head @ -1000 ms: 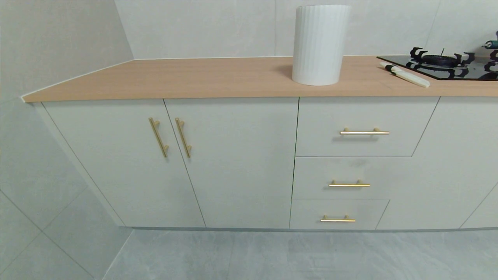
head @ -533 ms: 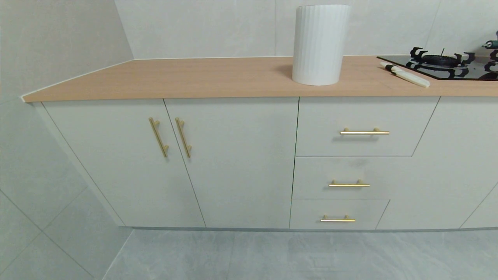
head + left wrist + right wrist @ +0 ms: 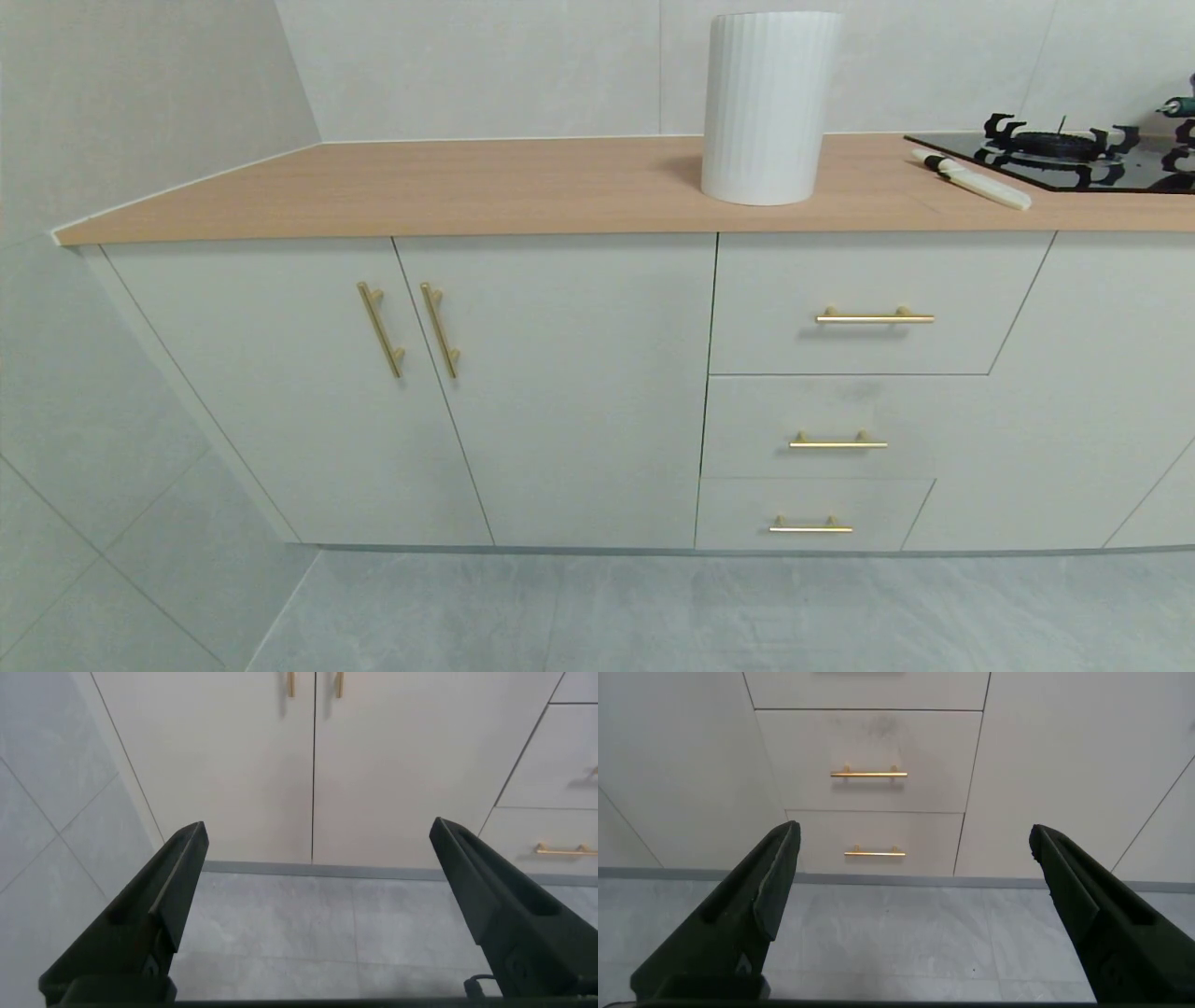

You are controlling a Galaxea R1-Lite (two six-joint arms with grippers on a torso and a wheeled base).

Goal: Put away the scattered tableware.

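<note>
The wooden counter [image 3: 467, 187] ran across the upper part of the head frame. At the upper right a cream-coloured utensil [image 3: 976, 179] with a dark band near one end lay flat on the counter, slanting along the near edge of a black gas hob [image 3: 1074, 175]; whether it touched the hob could not be told. A tall white ribbed container [image 3: 766, 107] stood upright on the counter at top centre, well apart from the utensil.

Below the counter, left of centre, two pale cabinet doors [image 3: 280, 420] stood shut, with gold bar handles [image 3: 381, 329] set side by side at their meeting edge. Right of centre were three shut drawers: the top drawer [image 3: 952, 280], the middle drawer [image 3: 747, 411] and the bottom drawer [image 3: 728, 513], each with a horizontal gold handle. Grey floor tiles [image 3: 653, 616] filled the bottom of the frame.

The left end effector [image 3: 318, 831] had its two dark fingers [image 3: 159, 915] spread wide and gripped nothing; it hung low above the floor, facing the foot of the cabinet doors. The right end effector [image 3: 915, 833] was likewise spread wide with nothing between its fingers [image 3: 1092, 905], low above the floor in front of the middle and bottom drawers
</note>
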